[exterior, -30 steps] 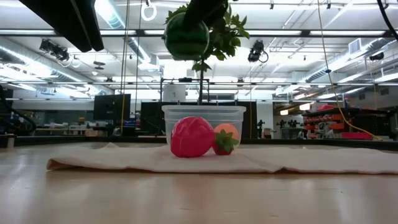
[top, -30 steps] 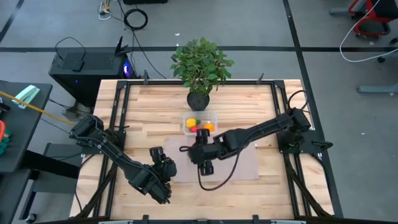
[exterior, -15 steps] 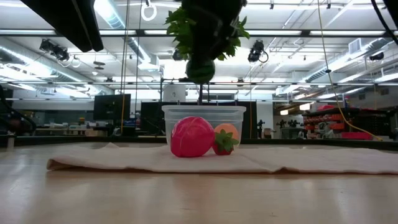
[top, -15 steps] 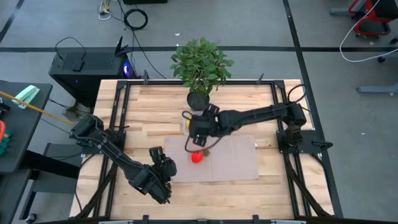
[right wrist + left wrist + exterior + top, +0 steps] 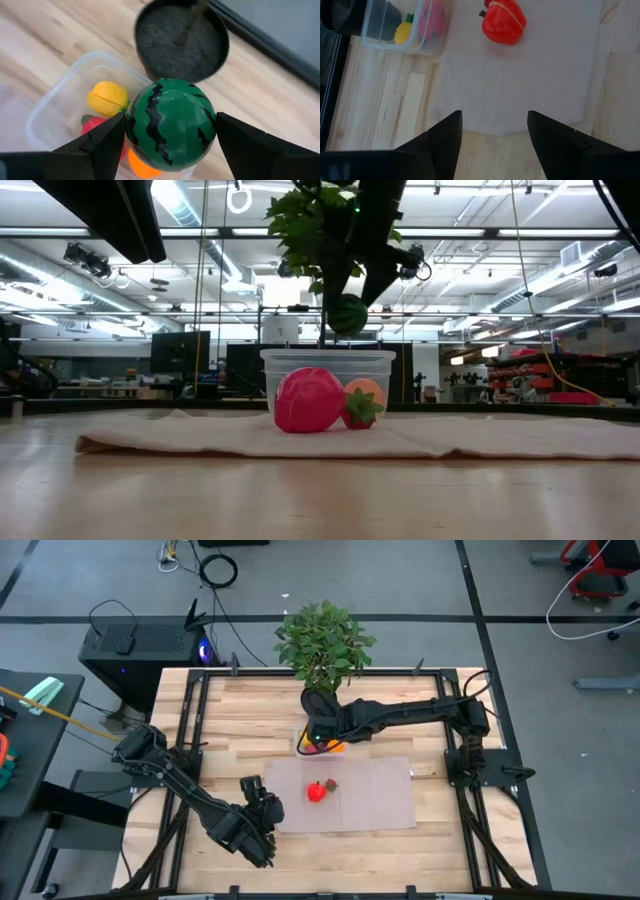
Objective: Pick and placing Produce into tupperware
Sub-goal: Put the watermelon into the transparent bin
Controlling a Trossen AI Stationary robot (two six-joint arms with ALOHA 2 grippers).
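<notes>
My right gripper [image 5: 170,131] is shut on a green striped toy watermelon [image 5: 171,122] and hangs over the clear tupperware [image 5: 341,726], close to the plant pot [image 5: 181,40]. In the low view the watermelon [image 5: 346,313] is just above the tupperware's rim [image 5: 325,356]. Yellow [image 5: 107,97], red and orange pieces lie inside. A red toy pepper [image 5: 317,791] and a small strawberry [image 5: 360,410] rest on the mat [image 5: 380,790]. My left gripper [image 5: 495,135] stands open near the table's front left, with nothing between its fingers. My right gripper pinches the watermelon between its two fingers, one on each opposite side [image 5: 131,125]. The fingers [image 5: 100,145] slant downward, coming from the table's right. The watermelon is lifted clear and hangs above the tupperware's opening, touching neither the container nor the pot.
A leafy potted plant [image 5: 322,640] stands at the far edge, right behind the tupperware. The pale mat covers the table's middle. Black frame rails [image 5: 190,730] run along the table's sides. Bare wood lies left and right of the mat.
My right gripper has carried the watermelon from over the mat toward the table's far edge, to above the tupperware, rolling its wrist and sinking a little. The red pepper, which the arm had covered in the high view, now shows; it has not moved.
</notes>
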